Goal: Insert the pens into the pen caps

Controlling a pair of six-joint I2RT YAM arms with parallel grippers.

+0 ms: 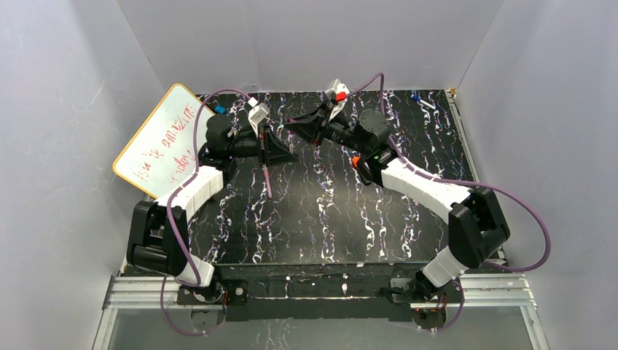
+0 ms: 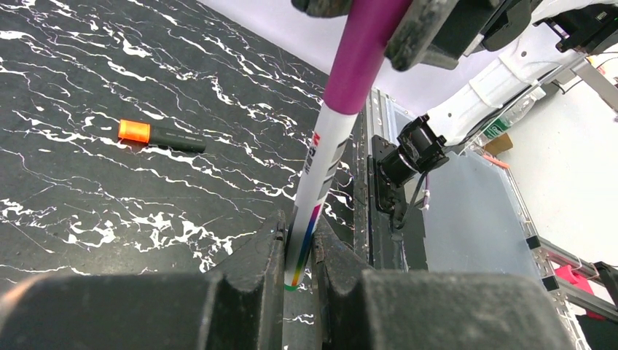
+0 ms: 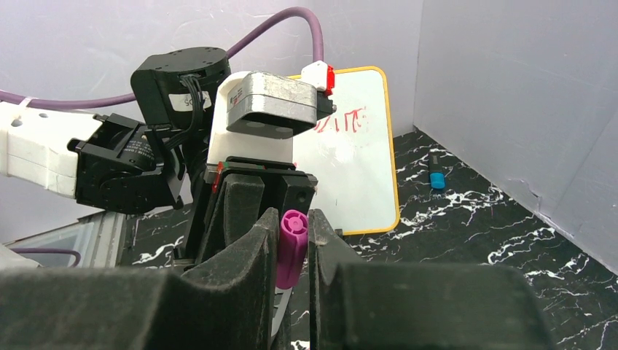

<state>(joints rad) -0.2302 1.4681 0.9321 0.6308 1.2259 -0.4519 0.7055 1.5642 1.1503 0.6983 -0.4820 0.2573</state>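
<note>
While the left gripper is squeezing tight on the white end of the pink pen, the right gripper is pinching the magenta cap at the pen's other end. Both are gripping, so the pen is hanging in the air between the 2 grippers, above the table and not touching it. From the left wrist view the cap is looking like it is sitting over the pen's end, but I cannot tell if it is pushed all the way on.

I am thinking the step in hand is pushing the cap home. To do it well, the 2 grippers should be pushing straight toward each other, along the pen's own line. If the cap is tipping even a little, it is going to jam or bend the thin pen. The left grip is sitting far from the cap, so the pen may be bowing or sliding through the fingers. A slow, gentle push is looking safer. The right gripper should be letting go only when the cap is snug.

1 black pen with an orange end is lying on the table, well apart from the grippers, waiting for later.
</note>
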